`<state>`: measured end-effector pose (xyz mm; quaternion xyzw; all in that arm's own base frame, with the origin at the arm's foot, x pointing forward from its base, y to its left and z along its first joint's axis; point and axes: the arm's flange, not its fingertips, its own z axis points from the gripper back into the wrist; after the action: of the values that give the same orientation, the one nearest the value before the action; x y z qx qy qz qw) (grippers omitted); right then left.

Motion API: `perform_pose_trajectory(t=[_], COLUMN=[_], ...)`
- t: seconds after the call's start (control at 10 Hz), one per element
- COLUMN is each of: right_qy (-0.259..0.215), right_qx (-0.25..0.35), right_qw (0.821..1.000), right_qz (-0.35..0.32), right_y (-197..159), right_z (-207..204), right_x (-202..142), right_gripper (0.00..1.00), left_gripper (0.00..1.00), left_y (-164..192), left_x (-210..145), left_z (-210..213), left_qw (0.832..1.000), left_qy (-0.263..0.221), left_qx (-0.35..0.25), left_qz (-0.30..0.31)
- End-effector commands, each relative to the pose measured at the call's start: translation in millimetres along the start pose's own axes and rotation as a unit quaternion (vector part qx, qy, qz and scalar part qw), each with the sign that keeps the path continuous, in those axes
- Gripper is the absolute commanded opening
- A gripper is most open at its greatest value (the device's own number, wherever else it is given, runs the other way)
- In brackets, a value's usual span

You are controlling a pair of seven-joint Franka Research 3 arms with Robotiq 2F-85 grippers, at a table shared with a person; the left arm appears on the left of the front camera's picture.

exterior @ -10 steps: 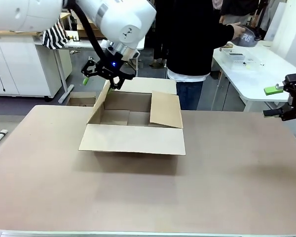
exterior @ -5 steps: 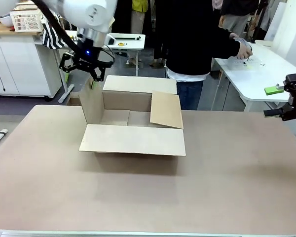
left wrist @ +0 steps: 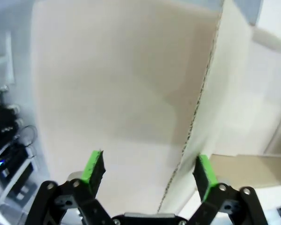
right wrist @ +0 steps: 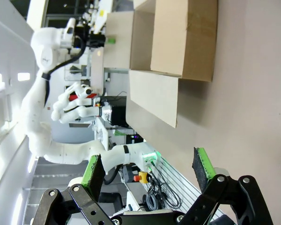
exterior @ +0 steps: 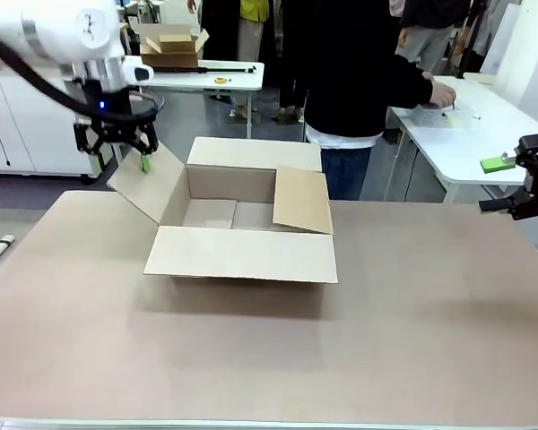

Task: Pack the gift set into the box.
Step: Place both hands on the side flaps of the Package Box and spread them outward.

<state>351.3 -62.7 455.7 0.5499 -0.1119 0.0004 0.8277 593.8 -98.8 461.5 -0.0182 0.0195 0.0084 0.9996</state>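
1. Front view: the cardboard box (exterior: pixel 238 235) sat mid-table, flaps open.
2. My left gripper (exterior: pixel 117 148) was spread at its left flap (exterior: pixel 148 184).
3. My right gripper (exterior: pixel 531 184) hovered spread, well apart.

Front view was taken from the robot's side, facing across the table (exterior: pixel 412 358) toward the person (exterior: pixel 354 63), whole box (exterior: pixel 242 224) framed at mid range. Left wrist view was aimed along the left gripper (left wrist: pixel 149 171), very close, a box flap edge seen just beyond the pads. Right wrist view was rolled sideways, close to the right gripper (right wrist: pixel 150 168). The box (right wrist: pixel 178 42) was shared by all three views.
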Motion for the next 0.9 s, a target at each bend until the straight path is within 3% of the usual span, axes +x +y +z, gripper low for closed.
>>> perform_pose_trajectory(t=[0.0,0.2,0.3,0.5,0.6,0.8], right_qy=[0.002,0.002,0.002,0.0,0.037,0.052], right_qx=[0.002,0.002,0.002,0.0,-0.025,-0.138], right_qw=[1.0,1.0,1.0,1.0,0.998,0.986], right_qz=[0.014,0.014,0.014,0.0,0.045,0.081], right_y=[-0.6,-0.6,-0.6,0.0,43.6,134.0], right_z=[0.3,0.3,0.3,0.1,-44.2,-132.2], right_x=[0.2,0.2,0.2,0.0,36.5,96.9], right_gripper=[1.0,1.0,1.0,1.0,1.0,1.0], left_gripper=[1.0,1.0,1.0,1.0,1.0,1.0], left_y=[30.5,68.8,34.5,34.5,34.5,34.5], left_x=[-15.9,-30.2,-3.3,-3.3,-3.3,-3.3], left_z=[-27.5,-43.9,-32.7,-32.7,-32.7,-32.7], left_qw=[0.996,0.982,0.996,0.996,0.996,0.996], left_qy=[0.018,0.033,0.012,0.012,0.012,0.012], left_qx=[-0.084,-0.184,-0.082,-0.082,-0.082,-0.082], left_qz=[-0.039,-0.028,-0.023,-0.023,-0.023,-0.023])
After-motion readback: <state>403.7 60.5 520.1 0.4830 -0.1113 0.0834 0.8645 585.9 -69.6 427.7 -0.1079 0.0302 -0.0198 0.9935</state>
